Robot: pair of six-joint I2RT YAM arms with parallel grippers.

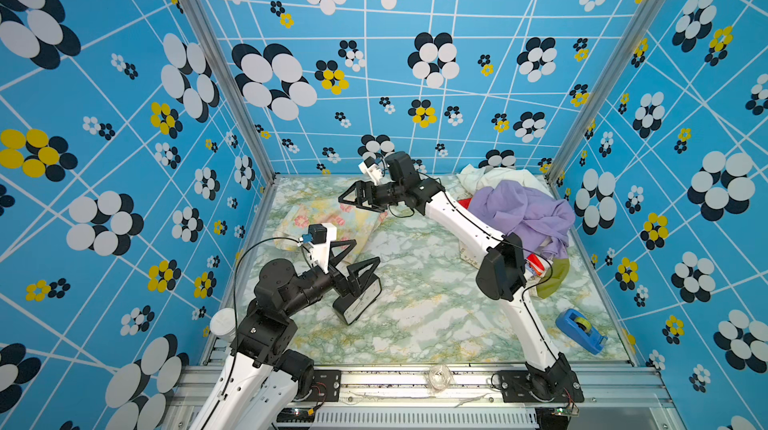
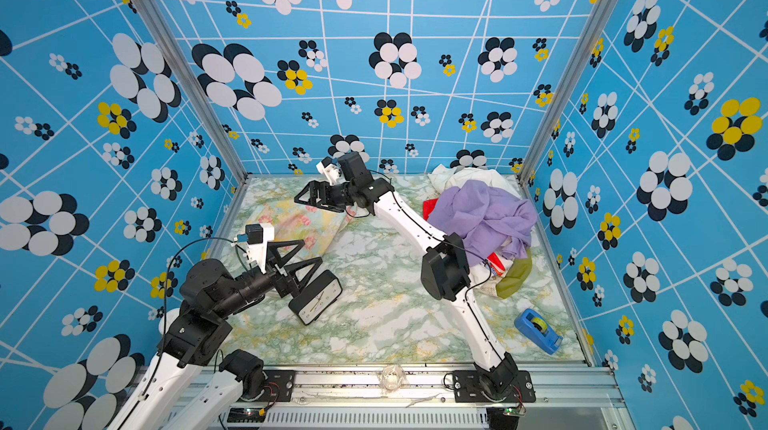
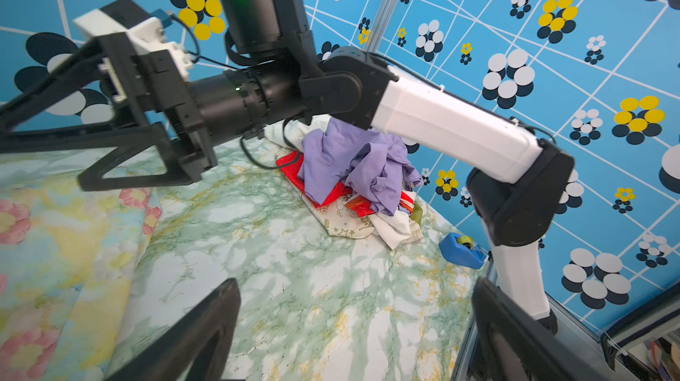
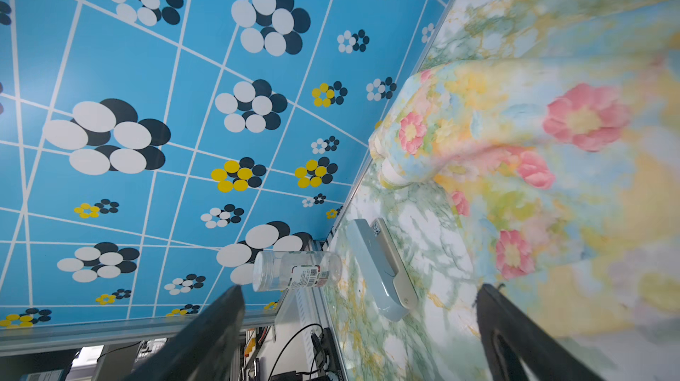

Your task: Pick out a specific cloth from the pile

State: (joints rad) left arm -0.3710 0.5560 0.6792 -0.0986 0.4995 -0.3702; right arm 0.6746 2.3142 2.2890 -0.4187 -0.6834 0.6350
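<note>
The right gripper [image 4: 360, 287] is seen with its jaws spread wide and nothing between them. In a top view the right gripper [image 1: 347, 199] is held over the far end of the cloth [image 1: 309, 220]; its lower finger is well clear of the fabric. The left gripper [image 3: 355, 287] is likewise spread wide and empty, poised above a black clock [image 2: 316, 301] that lies on the table [image 1: 415, 316] near the cloth's near end.

The cloth, pale yellow with pink flowers, is laid out at the far left of the table, well apart from the pile [image 1: 523, 210]. In the right wrist view its folded corner is seen close against the table's edge by the left wall. A broad stretch of bare marbled surface is left between cloth and pile. The pile is pressed into the far right corner, lavender uppermost, and a blue tape dispenser [image 1: 579, 330] is set nearer the front by the right-hand edge. A clear jar [image 4: 294, 270] and a pale blue-grey device [image 4: 382, 268] are found by the near left corner.

In both top views the cloth's near end is covered by the left gripper, the pile's left flank by the right arm, and the device by the left arm. The cloth is seen clearly in the right wrist view and cut off by the frame in the left wrist view
</note>
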